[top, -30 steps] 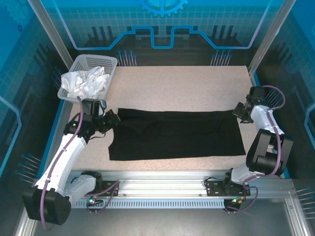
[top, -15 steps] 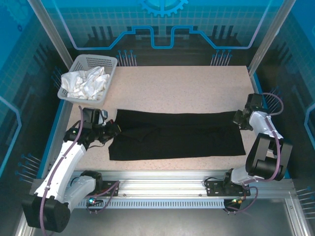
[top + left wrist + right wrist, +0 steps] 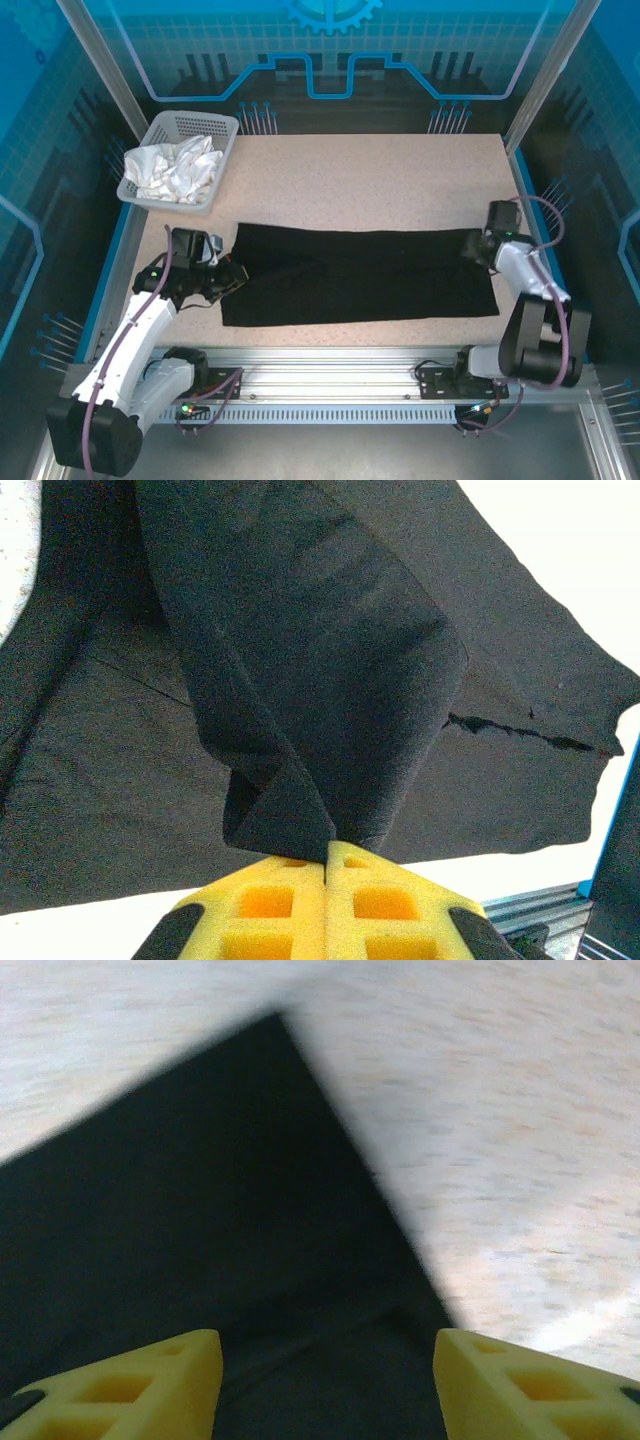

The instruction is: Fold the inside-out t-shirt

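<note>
The black t-shirt [image 3: 360,275] lies flat as a long rectangle across the middle of the table. At its left end my left gripper [image 3: 232,277] is shut on a bunched fold of the t-shirt [image 3: 300,730], lifted a little off the cloth below; the yellow fingers [image 3: 260,900] meet with fabric pinched between them. My right gripper [image 3: 470,248] stands over the far right corner of the t-shirt [image 3: 200,1210], open, with its yellow fingertips [image 3: 150,1380] wide apart and only flat cloth beneath them. No print shows.
A grey basket [image 3: 200,125] holding a white cloth [image 3: 170,168] sits at the far left corner of the table. Speckled beige tabletop [image 3: 380,180] stretches bare behind the shirt. A metal rail [image 3: 330,370] runs along the near edge.
My right gripper has opened and let go of the shirt's far right corner after moving nearer and leftward. My left gripper has drawn the left end nearer, flattening the shirt's far edge.
</note>
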`<action>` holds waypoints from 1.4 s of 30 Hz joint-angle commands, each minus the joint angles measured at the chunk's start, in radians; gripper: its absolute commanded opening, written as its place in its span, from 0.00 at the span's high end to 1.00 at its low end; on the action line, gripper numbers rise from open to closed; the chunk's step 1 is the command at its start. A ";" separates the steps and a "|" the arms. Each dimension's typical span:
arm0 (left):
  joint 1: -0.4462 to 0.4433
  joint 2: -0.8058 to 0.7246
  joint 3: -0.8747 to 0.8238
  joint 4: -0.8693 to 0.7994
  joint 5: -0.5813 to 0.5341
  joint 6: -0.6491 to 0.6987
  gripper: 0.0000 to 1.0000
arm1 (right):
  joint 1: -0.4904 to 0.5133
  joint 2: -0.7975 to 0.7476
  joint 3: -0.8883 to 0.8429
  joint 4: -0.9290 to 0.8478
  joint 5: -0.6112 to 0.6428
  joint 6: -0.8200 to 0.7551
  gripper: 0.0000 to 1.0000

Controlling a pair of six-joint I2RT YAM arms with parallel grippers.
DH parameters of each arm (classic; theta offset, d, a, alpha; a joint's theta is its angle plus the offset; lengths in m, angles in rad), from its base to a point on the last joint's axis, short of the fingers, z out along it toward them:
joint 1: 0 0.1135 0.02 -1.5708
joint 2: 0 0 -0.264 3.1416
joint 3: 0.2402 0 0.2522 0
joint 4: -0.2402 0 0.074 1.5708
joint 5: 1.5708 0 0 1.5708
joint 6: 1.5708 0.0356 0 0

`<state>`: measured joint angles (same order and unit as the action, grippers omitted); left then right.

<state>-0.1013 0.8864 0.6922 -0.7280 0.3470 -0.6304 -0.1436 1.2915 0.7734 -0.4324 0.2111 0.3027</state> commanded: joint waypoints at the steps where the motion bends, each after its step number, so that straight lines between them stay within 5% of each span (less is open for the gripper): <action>1: 0.005 0.008 -0.003 0.010 0.033 -0.010 1.00 | 0.269 -0.134 -0.044 0.160 -0.058 -0.147 0.37; 4: 0.005 0.018 0.004 0.018 0.034 -0.010 1.00 | 0.564 -0.143 -0.067 0.293 -0.052 -0.221 0.33; 8: 0.003 0.021 0.013 0.018 0.028 -0.006 1.00 | 0.913 0.000 -0.038 0.493 0.028 -0.276 0.16; 14: 0.003 0.021 -0.007 0.038 0.034 -0.020 1.00 | 1.166 0.261 0.039 0.778 0.106 -0.331 0.05; 24: 0.003 0.026 -0.016 0.048 0.035 -0.018 1.00 | 1.294 0.597 0.186 1.006 0.301 -0.463 0.01; 29: 0.003 0.026 -0.023 0.050 0.033 -0.027 1.00 | 1.303 0.662 0.231 1.033 0.505 -0.469 0.02; 42: 0.003 0.022 -0.033 0.042 0.017 -0.023 1.00 | 1.307 0.580 0.187 0.942 0.673 -0.473 0.29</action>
<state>-0.1013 0.9100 0.6682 -0.6750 0.3569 -0.6540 1.1511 1.9347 0.9764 0.5381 0.8291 -0.1810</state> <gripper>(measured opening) 0.053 0.716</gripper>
